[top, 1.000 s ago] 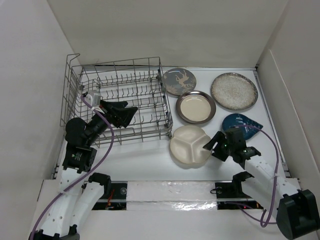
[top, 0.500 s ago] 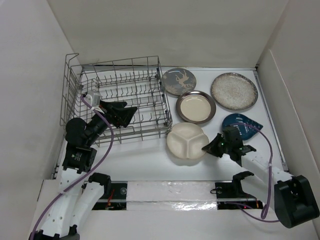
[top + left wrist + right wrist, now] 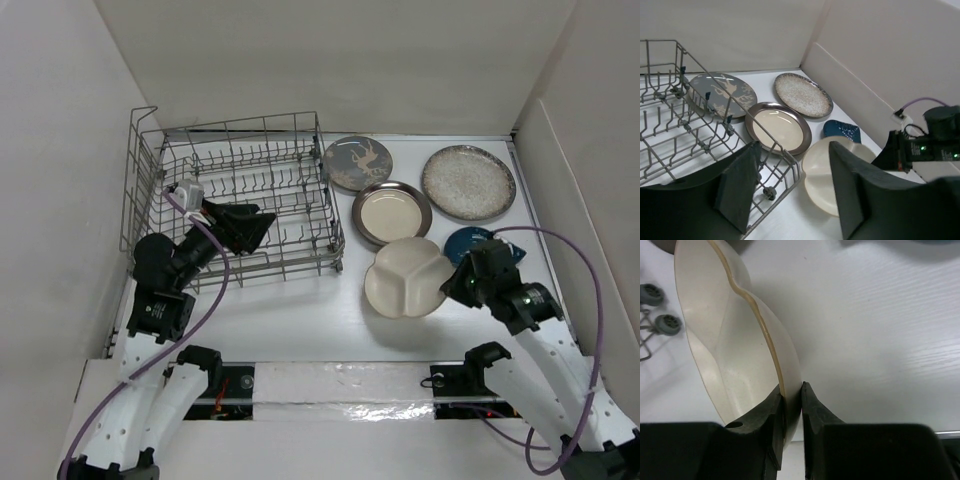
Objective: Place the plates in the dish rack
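The dish rack [image 3: 240,200] fills the far-left corner of the worktop [image 3: 300,320], with no plate in it yet. The left tool [image 3: 250,226] hangs over the rack's near-right part with its fingers apart and nothing between them, probably waiting to steady or receive a plate.

Just beside the rack's far-right corner the dark grey deer plate [image 3: 358,163] lies flat, and next to it lies the cream plate with the dark brown rim [image 3: 391,213].

Right of the middle, toward the near edge, the cream three-sectioned plate [image 3: 405,278] is tilted. The right tool [image 3: 790,395] is clamped on its rim, a thin-edge pinch that suits standing it between tines. Whether its far edge touches the worktop I cannot tell.

In its way stand the rack's raised right wall and the hovering left tool. A dark teal dish [image 3: 470,240] lies partly under the right arm, and the speckled plate [image 3: 468,182] sits toward the far-right corner.
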You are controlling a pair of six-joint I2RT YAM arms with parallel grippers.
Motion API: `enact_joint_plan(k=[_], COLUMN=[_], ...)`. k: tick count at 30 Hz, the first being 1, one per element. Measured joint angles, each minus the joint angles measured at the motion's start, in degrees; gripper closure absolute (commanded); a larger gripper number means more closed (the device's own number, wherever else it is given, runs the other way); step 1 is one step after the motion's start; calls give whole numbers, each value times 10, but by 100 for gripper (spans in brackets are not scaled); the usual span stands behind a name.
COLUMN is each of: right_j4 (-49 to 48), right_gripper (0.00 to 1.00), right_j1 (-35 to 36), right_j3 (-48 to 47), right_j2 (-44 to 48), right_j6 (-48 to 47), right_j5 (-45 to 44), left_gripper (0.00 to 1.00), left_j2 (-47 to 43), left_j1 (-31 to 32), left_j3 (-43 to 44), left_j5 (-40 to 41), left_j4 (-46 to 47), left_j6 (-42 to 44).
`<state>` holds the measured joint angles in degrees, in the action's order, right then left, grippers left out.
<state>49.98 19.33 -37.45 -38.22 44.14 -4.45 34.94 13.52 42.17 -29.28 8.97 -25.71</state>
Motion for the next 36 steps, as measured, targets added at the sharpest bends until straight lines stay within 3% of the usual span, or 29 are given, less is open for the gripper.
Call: enact_joint_plan(k=[4, 7, 8, 12, 13, 14, 17, 18, 27, 36], right_j4=[50, 41, 24, -74, -101, -131, -222, -255, -472, -595], right_gripper=[100, 100, 100, 100, 100, 100, 100, 100, 100, 100], right_j1=[2, 3, 3, 3, 3, 3, 3, 3, 2, 7], right_j3=[-121, -201, -218, -240, -240, -240, -239, -239, -236, -240], right_j2=[4, -1, -1, -26, -39, -56, -125, -153, -349, -439], right_j6=[-51, -82, -89, -104, -104, -103, -102, -100, -27, 69], right_j5=[-12, -8, -3, 43, 59, 76, 123, 139, 235, 306], left_gripper=[72, 96, 100, 100, 99, 76, 38, 34, 31, 35], left_j2=[28, 58, 69, 121, 132, 142, 171, 179, 215, 248], left_j1=[0, 0, 0, 0, 0, 0, 0, 0, 0, 0], left_j3=[0, 4, 9, 37, 44, 51, 72, 78, 97, 99], left_j5=[-22, -34, -38, -56, -61, -68, -87, -90, -89, -32], left_j4=[10, 10, 10, 11, 14, 19, 36, 40, 40, 20], left_j6=[-7, -17, -19, -36, -43, -51, -71, -77, -78, -41])
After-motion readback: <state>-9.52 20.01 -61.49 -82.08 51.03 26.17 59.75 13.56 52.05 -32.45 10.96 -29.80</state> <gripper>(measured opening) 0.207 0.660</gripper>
